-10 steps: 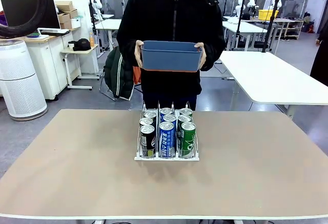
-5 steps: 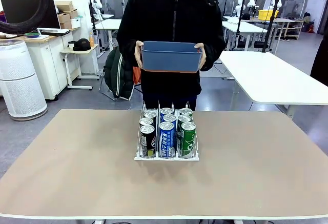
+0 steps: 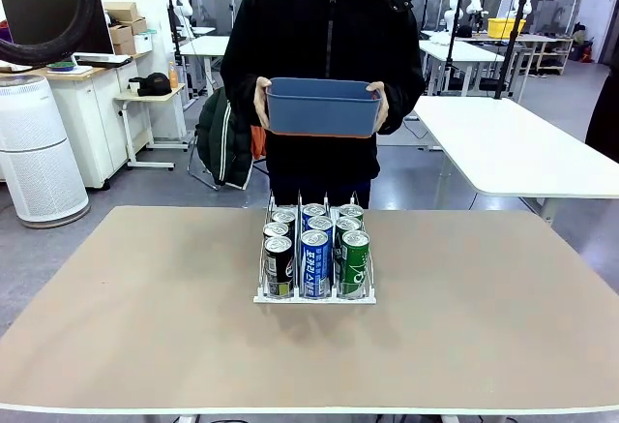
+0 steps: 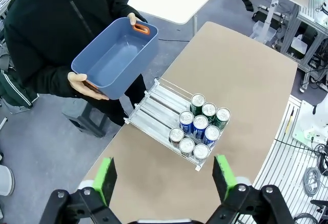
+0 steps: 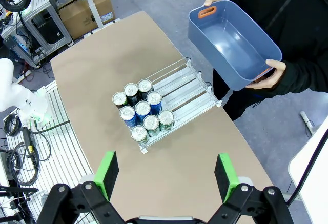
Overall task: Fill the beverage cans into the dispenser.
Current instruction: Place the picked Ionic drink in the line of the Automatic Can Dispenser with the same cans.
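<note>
On the tan rectangular table (image 3: 145, 326), a small clear three-lane dispenser (image 3: 314, 295) with thin wire dividers and a white base stands near the middle, towards the far edge. It holds nine tall slim metal beverage cans (image 3: 316, 249) with silver tops, three to a lane. Going left to right in the front view: the left lane carries black-and-silver cans (image 3: 279, 266), the middle lane blue cans (image 3: 315, 263) with white lettering running up the side — too small to read — and the right lane green cans (image 3: 355, 263) with white lettering, also unreadable. The cans stand upright, packed touching one another at the near end of the rack; in the wrist views the far part of each lane is bare.

Behind the table stands a person in a black zipped jacket (image 3: 324, 36), holding a blue rectangular plastic tub (image 3: 322, 106) with orange grip handles at chest height, one hand (image 3: 260, 102) at each end. From above its inside is empty.

The left gripper (image 4: 166, 175) hangs high over the table with its green-padded fingers (image 4: 105, 178) spread wide apart, holding nothing — the rack lies well below it. The right gripper (image 5: 166, 175) is likewise high above the table, its fingers (image 5: 224, 175) wide apart and empty.

A white cylindrical air purifier (image 3: 37, 157) stands on the floor at far left.
</note>
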You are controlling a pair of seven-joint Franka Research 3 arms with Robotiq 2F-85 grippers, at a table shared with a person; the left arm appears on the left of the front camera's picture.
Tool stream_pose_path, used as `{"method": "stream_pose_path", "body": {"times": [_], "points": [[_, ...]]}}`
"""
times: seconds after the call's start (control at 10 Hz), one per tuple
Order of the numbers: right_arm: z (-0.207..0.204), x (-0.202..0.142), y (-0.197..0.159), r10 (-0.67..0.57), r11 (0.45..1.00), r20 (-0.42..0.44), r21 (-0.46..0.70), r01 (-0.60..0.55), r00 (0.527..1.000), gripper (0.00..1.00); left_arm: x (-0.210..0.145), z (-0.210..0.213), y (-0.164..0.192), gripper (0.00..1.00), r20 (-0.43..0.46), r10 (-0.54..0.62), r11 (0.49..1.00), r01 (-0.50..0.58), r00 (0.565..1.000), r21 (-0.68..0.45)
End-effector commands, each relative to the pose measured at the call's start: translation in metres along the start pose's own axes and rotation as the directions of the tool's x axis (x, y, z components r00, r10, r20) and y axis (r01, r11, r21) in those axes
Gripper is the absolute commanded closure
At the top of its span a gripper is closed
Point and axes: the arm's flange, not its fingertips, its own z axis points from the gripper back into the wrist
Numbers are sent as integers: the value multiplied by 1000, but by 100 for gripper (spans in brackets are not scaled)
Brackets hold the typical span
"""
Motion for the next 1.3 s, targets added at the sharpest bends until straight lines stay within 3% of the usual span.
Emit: {"method": "stream_pose_path", "body": {"times": [0.0, 1.2], "points": [[0, -1, 1, 0, 1000, -1, 1, 0, 1000, 0, 0, 1, 0, 0, 0, -2, 1000, 2, 1000, 5], [0, -1, 1, 0, 1000, -1, 1, 0, 1000, 0, 0, 1, 0, 0, 0, -2, 1000, 2, 1000, 5]]}}
